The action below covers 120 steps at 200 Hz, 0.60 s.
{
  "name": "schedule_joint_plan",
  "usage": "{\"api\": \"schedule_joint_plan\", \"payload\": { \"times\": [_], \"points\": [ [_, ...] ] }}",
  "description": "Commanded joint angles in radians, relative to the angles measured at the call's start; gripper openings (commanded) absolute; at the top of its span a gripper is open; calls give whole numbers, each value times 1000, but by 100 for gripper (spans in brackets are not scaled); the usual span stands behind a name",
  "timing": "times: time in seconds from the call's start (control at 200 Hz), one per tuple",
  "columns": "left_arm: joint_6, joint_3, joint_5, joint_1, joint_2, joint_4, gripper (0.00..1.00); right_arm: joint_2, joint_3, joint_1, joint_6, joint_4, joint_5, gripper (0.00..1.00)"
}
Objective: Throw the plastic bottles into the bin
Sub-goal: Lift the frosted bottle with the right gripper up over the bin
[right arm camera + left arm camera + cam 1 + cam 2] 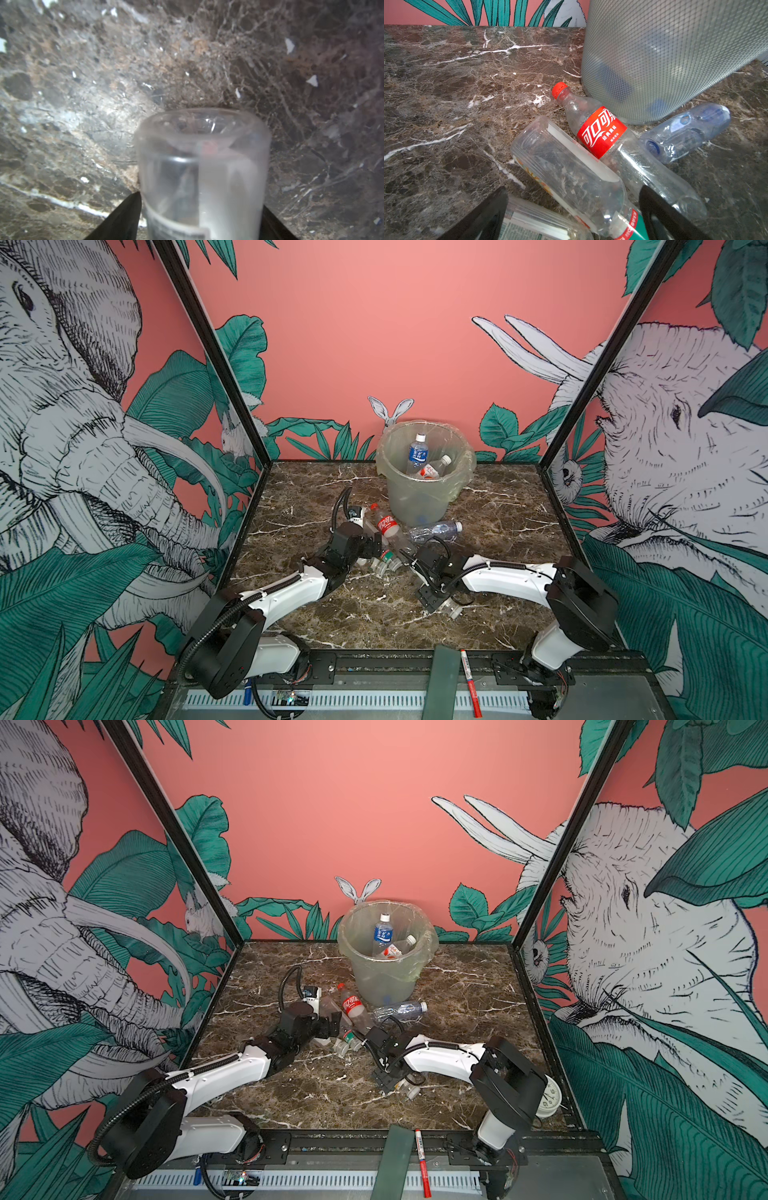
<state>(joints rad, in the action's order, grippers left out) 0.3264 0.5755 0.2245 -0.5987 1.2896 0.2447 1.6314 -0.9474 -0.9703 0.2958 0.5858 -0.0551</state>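
The bin stands at the back centre and holds a blue-label bottle and a red-label bottle. In front of it lie a red-cap cola bottle and a crumpled bluish bottle. My left gripper is open over a clear orange-label bottle and a green-label bottle on the table. My right gripper is low near the table's middle, shut on a clear bottle by its sides.
A red-and-white marker pen and a green strip lie on the front rail. A white clock sits behind the right arm's elbow. Black frame posts and printed walls close in the dark marble table on three sides.
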Motion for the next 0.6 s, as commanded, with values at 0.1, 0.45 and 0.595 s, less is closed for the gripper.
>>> {"api": "schedule_joint_plan", "payload": {
  "times": [0.1, 0.45, 0.595],
  "points": [
    [17, 26, 0, 7, 10, 3, 100, -23, 21, 14, 17, 6, -28, 69],
    [19, 31, -6, 5, 26, 5, 100, -110, 64, 28, 20, -7, -27, 52],
    [19, 31, -17, 6, 28, 10, 100, -167, 97, 34, 34, -39, -40, 45]
  ]
}}
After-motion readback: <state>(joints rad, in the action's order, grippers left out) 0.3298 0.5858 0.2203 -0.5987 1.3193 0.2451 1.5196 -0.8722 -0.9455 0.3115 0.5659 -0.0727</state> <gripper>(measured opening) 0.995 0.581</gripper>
